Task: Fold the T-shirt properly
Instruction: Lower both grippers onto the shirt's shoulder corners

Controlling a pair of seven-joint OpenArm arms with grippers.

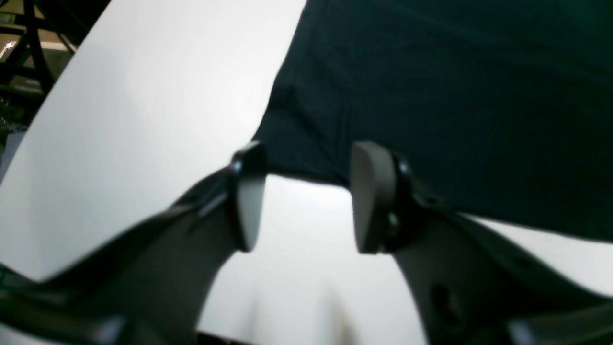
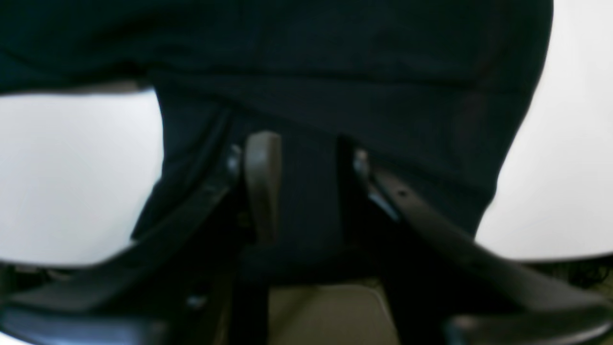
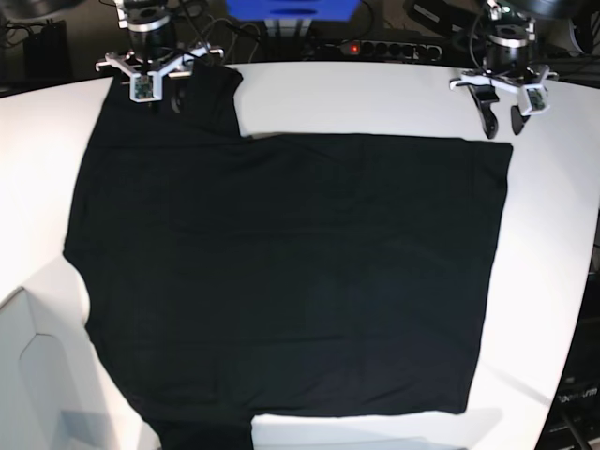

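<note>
- T-shirt [image 3: 291,244]: spread black and broad over the white table [image 3: 553,272], far edge nearly straight between the arms, one corner near the left gripper [image 1: 306,196].
- Left gripper: fingers well parted, nothing held, at the shirt's far corner; not touching it.
- Right gripper [image 2: 306,187]: fingers parted too, nothing visibly gripped, over the sleeve that reaches the table's far edge; touch unclear.
- Room: bare white strip beyond the shirt between the grippers, more white beside the shirt on the left arm's side.
</note>
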